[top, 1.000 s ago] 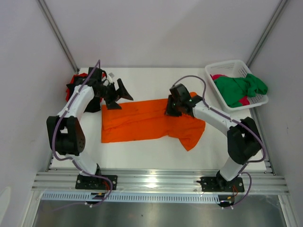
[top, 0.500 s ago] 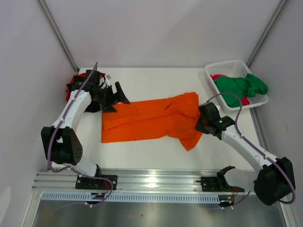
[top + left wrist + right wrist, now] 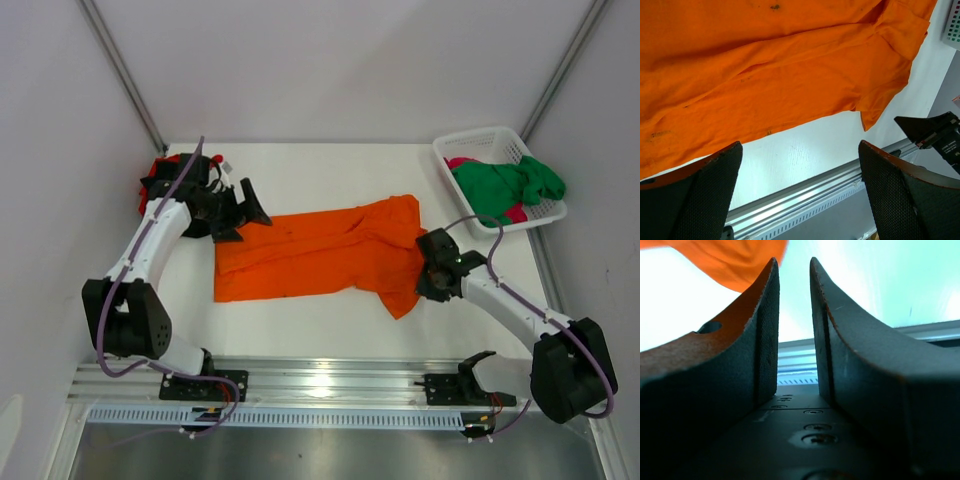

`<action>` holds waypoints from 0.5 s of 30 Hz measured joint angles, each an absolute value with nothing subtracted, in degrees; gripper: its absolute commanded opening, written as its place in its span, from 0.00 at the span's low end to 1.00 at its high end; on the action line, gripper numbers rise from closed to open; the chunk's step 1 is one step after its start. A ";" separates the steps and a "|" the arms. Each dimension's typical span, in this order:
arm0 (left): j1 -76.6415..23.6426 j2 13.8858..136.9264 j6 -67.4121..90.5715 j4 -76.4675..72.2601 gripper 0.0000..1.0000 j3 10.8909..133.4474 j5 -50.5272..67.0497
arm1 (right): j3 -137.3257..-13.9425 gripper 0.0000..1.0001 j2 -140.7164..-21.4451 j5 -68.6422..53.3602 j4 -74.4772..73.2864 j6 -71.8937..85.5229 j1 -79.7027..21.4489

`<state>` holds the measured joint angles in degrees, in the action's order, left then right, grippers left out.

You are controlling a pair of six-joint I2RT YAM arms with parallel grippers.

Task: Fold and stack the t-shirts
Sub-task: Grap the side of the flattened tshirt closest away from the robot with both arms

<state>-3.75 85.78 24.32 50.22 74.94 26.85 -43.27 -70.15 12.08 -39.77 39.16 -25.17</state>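
While the orange t-shirt (image 3: 310, 258) lies spread across the middle of the counter (image 3: 330, 175), we read its long axis as running left to right, tilted slightly away from us at the right end. Its sleeve end points toward the white basket (image 3: 470, 138), its straight hem toward the left arm. Our left fingers (image 3: 700, 200) hang spread wide at the far-left corner, gripping nothing. Our right fingers (image 3: 740, 340) sit by the near-right sleeve, a narrow gap between them and no cloth in it. Each arm is nearer its own end.
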 measured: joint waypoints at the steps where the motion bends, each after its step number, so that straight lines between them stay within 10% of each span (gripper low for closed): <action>1: -3.75 85.60 24.32 50.26 1.00 74.85 26.72 | -42.02 0.30 -69.78 11.49 -39.72 39.66 -25.15; 15: -3.75 85.23 24.40 50.28 0.99 74.72 26.15 | -35.22 0.30 -68.95 7.29 -37.82 43.79 -25.45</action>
